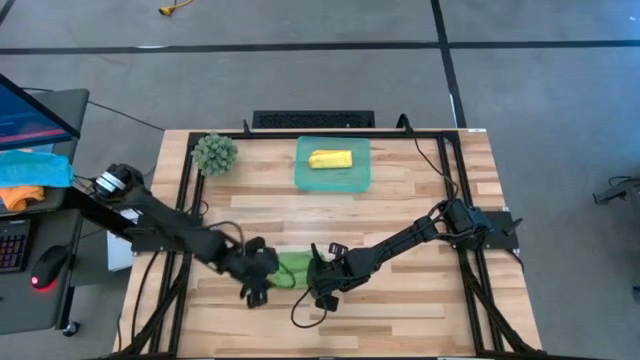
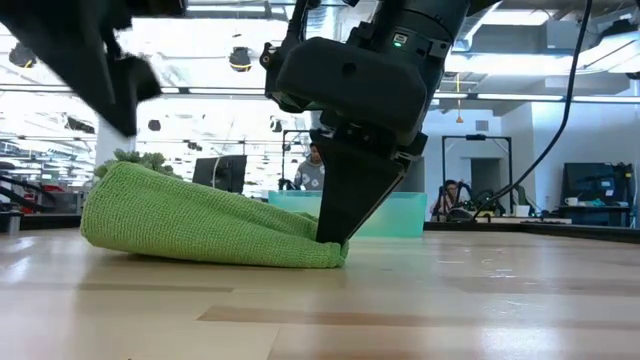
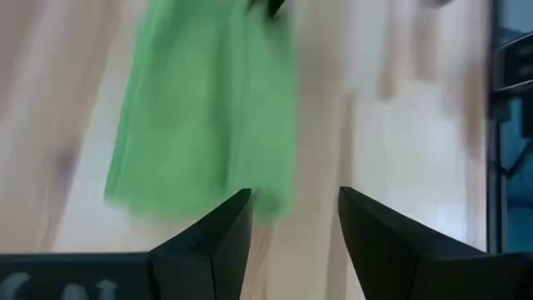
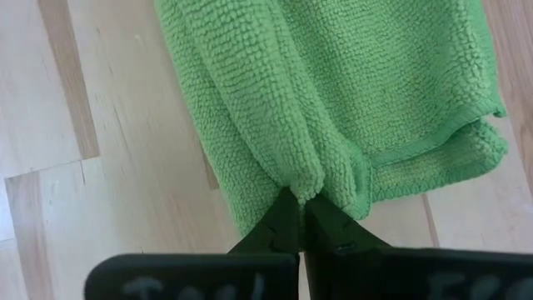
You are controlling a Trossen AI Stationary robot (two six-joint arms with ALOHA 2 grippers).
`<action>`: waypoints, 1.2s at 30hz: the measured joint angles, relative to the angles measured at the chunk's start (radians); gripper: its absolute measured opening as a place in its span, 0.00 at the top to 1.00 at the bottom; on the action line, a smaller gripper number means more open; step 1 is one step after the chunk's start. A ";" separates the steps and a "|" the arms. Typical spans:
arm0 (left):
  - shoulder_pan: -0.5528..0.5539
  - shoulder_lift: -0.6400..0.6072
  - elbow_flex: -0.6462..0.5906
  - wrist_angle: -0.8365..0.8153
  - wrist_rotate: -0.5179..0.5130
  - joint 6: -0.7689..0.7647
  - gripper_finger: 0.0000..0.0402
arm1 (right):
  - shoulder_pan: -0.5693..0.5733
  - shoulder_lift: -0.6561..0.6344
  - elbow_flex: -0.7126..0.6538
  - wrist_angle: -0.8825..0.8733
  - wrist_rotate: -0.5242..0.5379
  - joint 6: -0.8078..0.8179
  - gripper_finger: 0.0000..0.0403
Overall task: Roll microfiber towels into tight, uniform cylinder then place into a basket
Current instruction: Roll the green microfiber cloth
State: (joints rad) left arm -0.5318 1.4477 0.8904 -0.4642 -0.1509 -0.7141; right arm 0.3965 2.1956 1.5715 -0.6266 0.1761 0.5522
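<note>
Pale wooden planks carry a soft, nubbly green microfiber towel (image 1: 293, 270), loosely folded near the tabletop's front edge. It looks light and floppy, best pinched at a fold. The right gripper (image 4: 301, 218) is clamped on its folded edge; the left gripper (image 3: 293, 225) stands parted beside it. A rolled yellow towel (image 1: 330, 159) lies in the translucent teal basket (image 1: 333, 182) near the back edge.

My fuzzy green ball (image 1: 214, 153) near the table's (image 1: 400, 310) far left corner, blue and orange cloths (image 1: 30, 175) off-table left.

Dark jointed arms, wedge-shaped black jaws
</note>
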 joint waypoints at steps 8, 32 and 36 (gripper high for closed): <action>-0.090 0.081 0.001 0.184 -0.186 0.186 0.58 | 0.000 0.000 0.000 0.003 -0.002 0.002 0.96; -0.027 0.302 0.002 0.201 -0.152 0.187 0.58 | 0.002 0.000 0.000 0.001 -0.017 0.024 0.95; -0.030 0.304 0.002 0.153 -0.145 0.153 0.58 | 0.002 0.000 0.000 0.001 -0.019 0.025 0.96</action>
State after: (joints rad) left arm -0.5616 1.7515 0.8928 -0.3109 -0.2958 -0.5607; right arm 0.3988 2.1960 1.5715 -0.6258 0.1574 0.5770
